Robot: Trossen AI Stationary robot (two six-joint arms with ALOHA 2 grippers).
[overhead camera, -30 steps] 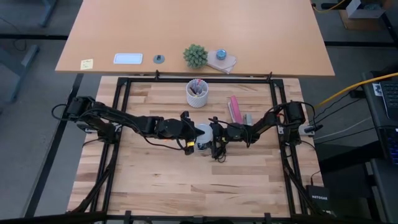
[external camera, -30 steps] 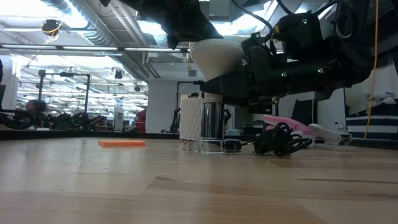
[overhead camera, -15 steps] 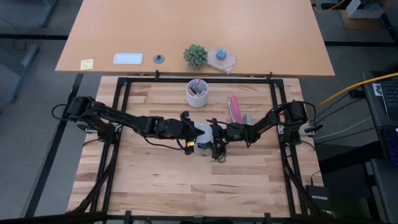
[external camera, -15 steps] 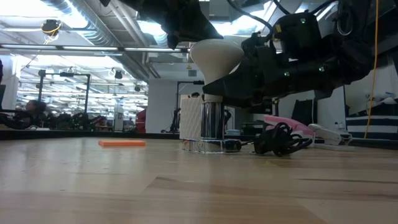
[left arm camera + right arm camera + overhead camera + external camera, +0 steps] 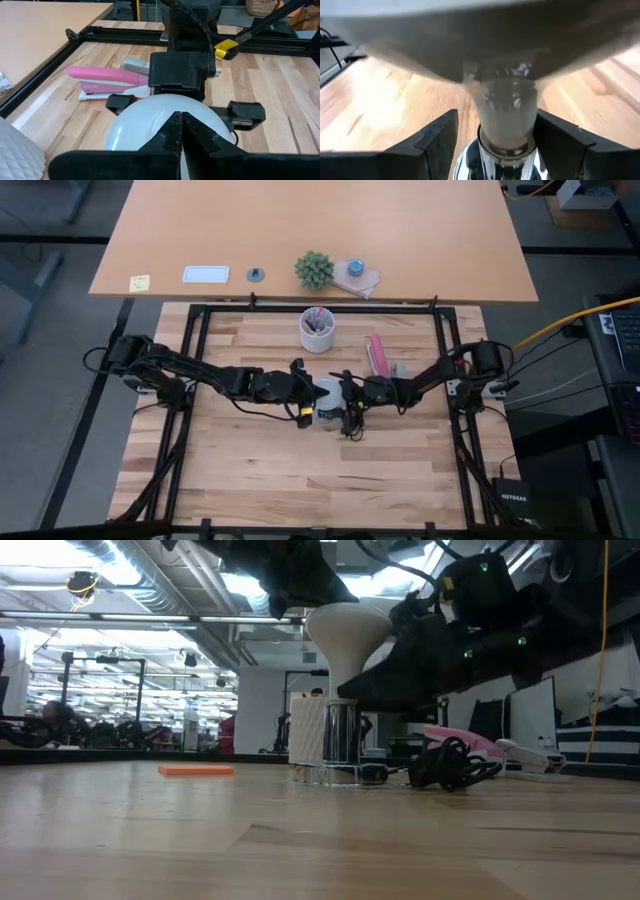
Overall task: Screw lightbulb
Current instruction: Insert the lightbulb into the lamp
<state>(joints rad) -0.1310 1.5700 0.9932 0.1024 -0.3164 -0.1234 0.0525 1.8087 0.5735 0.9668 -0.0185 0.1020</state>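
A: How do the grippers stand?
B: The left gripper is clenched above the lightbulb; the right gripper is wide apart around its neck, over the silvery fitting.
A: And around?
B: A wooden worktop with a pink stapler and a cup of pens near

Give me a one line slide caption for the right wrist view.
Open right gripper straddles the lightbulb's narrow neck just above the silvery fitting.
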